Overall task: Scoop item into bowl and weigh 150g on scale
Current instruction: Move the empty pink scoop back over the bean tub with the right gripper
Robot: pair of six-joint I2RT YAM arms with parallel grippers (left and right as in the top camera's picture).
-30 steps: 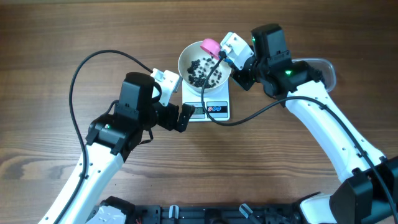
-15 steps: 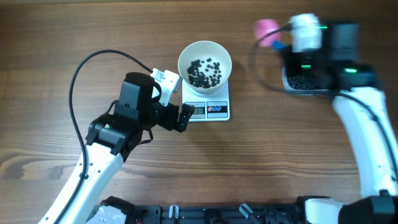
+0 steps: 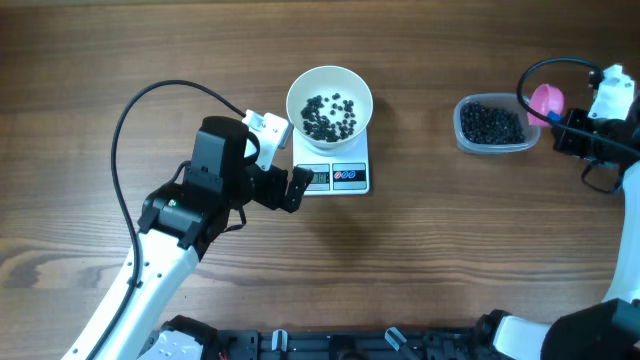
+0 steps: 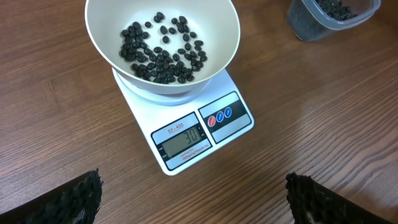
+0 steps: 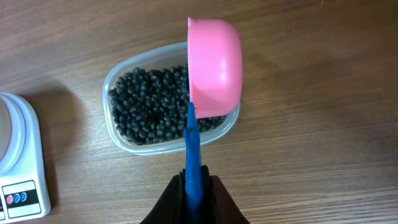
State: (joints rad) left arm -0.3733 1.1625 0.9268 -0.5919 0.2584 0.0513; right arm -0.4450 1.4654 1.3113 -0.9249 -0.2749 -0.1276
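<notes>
The white bowl (image 3: 296,88) stands on the small white scale (image 3: 333,176) with a layer of black beans (image 3: 330,115) in it. My left gripper (image 3: 292,175) hovers open just left of the scale's front. In the left wrist view the bowl (image 4: 219,62), beans (image 4: 161,56) and scale (image 4: 186,138) lie ahead of the wide-apart left gripper (image 4: 193,199). My right gripper (image 5: 196,186) is shut on the blue handle of the pink scoop (image 5: 214,65). The scoop (image 3: 546,99) is turned on its side over the right end of the bean container (image 3: 491,125).
The clear rectangular container (image 5: 115,134) holds many black beans (image 5: 149,106) at the table's right. A corner of the scale (image 5: 18,168) shows at the left of the right wrist view. Black cables run from both arms across the wooden table (image 3: 420,260).
My right arm has swung from over the bowl far to the right, carrying the scoop to the container's right end. The left arm has stayed still.
</notes>
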